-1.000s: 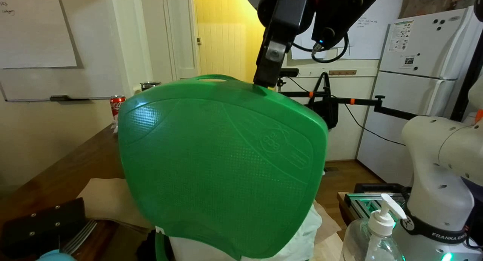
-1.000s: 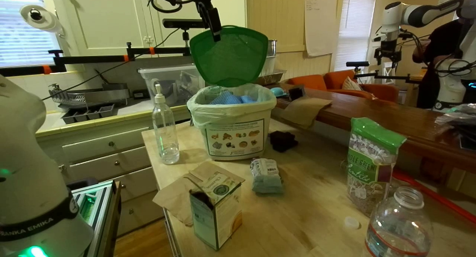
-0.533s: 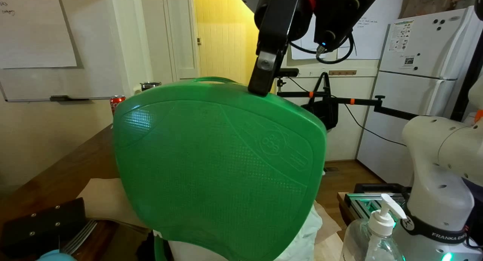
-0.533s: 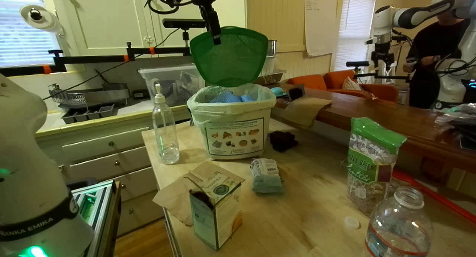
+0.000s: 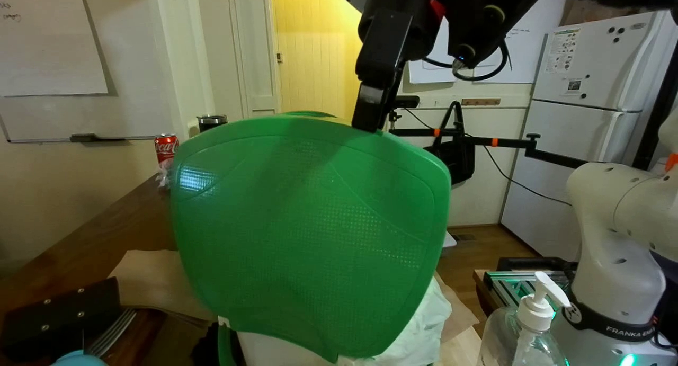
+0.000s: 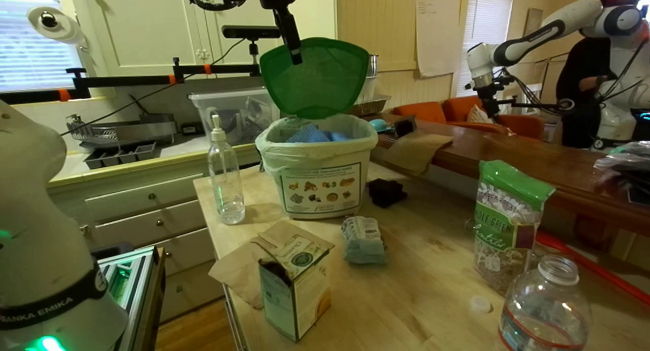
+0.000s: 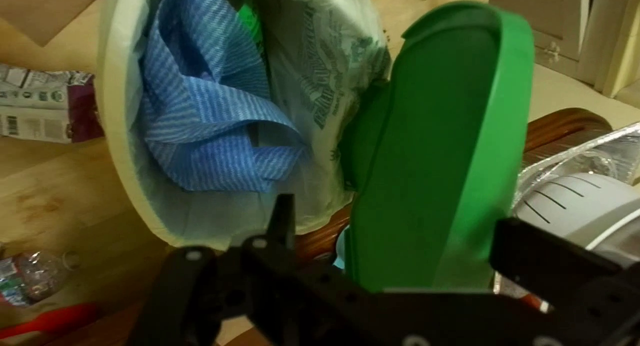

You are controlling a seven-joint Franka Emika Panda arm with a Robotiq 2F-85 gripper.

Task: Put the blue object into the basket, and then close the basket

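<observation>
Cloth (image 7: 215, 120) inside basket (image 6: 321, 188) – lid (image 6: 325, 82) raised – tool (image 7: 393, 217) spread

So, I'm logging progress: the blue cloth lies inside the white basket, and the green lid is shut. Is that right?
The green lid isn't shut: in an exterior view it stands raised and open on the white basket. The blue cloth does lie inside, per the wrist view.

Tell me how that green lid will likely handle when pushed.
The green lid looks fairly stiff: it stands raised, with a moulded, turned edge. Pushed, it will probably swing rather than slide, since its lower edge meets the basket. Its glossy highlight suggests a slippery face, though the fine texture may help.
</observation>
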